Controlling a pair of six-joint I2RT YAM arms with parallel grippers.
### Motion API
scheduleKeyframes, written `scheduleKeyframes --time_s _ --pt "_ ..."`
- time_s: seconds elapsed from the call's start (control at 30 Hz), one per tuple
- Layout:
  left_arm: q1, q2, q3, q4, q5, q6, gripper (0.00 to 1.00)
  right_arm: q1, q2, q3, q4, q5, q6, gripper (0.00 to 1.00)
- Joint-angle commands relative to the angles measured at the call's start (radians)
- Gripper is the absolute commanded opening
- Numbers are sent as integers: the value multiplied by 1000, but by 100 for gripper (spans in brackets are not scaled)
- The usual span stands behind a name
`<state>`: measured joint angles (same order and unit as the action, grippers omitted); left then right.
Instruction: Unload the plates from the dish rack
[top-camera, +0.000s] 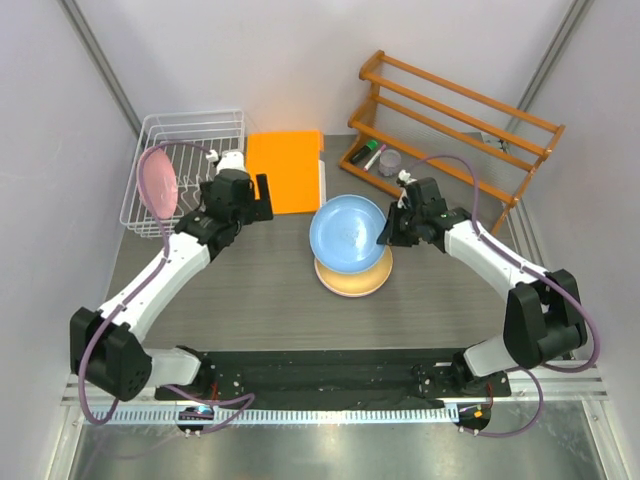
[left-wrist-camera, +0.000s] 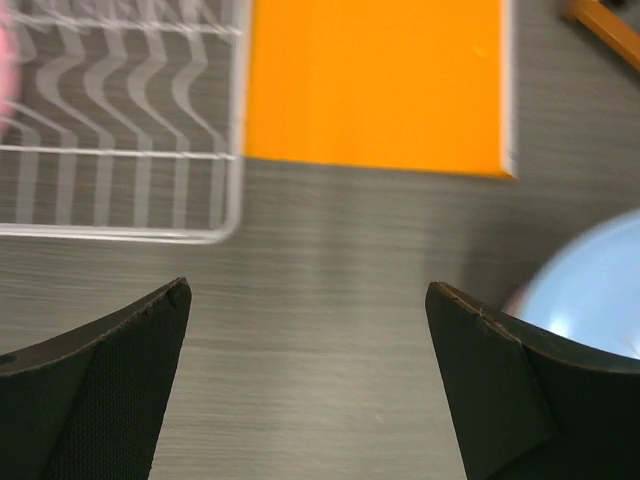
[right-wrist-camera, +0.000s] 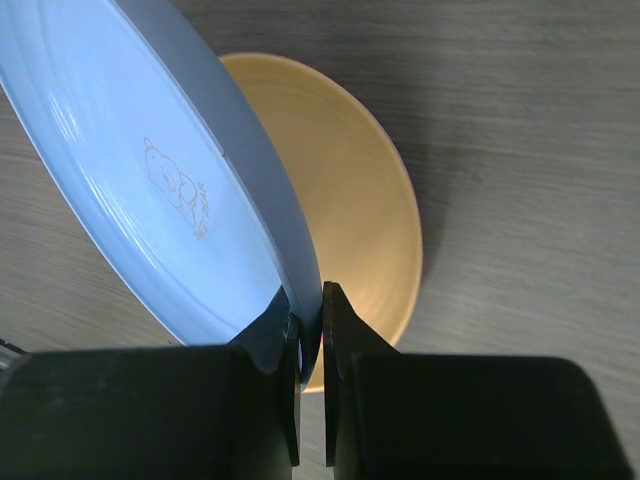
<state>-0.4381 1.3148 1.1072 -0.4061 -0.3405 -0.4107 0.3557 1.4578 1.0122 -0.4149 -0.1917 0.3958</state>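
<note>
Right gripper (right-wrist-camera: 310, 305) is pinching the blue plate (right-wrist-camera: 150, 170) above the tan plate (right-wrist-camera: 350, 200); left gripper (left-wrist-camera: 308, 290) is standing spread near the orange board (left-wrist-camera: 375, 80); the pink plate (top-camera: 157, 185) is leaning in the dish rack (top-camera: 195, 117).

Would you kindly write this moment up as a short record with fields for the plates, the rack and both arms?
dish rack: white wire, far left of the table
pink plate: on edge in the dish rack
left fingers: open, empty, over bare table near the rack
right fingers: shut on the rim of the blue plate
blue plate: tilted, above the tan plate
tan plate: lying mid-table
</note>
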Motion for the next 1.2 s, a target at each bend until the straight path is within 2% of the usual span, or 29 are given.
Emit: scheduleKeyframes --time_s 0.0,0.17,0.27,0.37,0.43,0.53,0.57,0.63,0.67,0.7,0.9,1.17 --pt "-1 -72 29 22 -353 111 100 -8 -80 -21 -71 24 -12 1" --pt "2 -37 51 73 -472 161 99 -9 -63 -47 -96 -26 -26 2" --pt "38 0 83 73 -519 196 100 -9 -59 -60 -97 -28 -29 6" --pt "102 21 108 53 -488 194 99 -9 -59 -67 -96 -32 -35 20" --pt "139 29 120 53 -448 182 99 -9 -47 -64 -96 -47 -40 21" --pt "214 37 132 52 -390 171 100 -9 -34 -61 -94 -54 -48 35" --pt "246 41 137 50 -385 170 99 -9 -31 -57 -94 -52 -52 43" --pt "275 50 143 56 -367 174 100 -9 -42 -54 -96 -37 -60 47" --pt "306 54 146 55 -362 174 100 -8 -54 -49 -97 -6 -64 53" --pt "320 55 149 55 -359 171 99 -8 -66 -47 -96 18 -67 55" --pt "432 107 175 70 -336 171 99 -9 -200 -6 -127 245 -84 62" --pt "556 240 250 122 -275 184 100 -9 -214 14 -124 293 -103 66"
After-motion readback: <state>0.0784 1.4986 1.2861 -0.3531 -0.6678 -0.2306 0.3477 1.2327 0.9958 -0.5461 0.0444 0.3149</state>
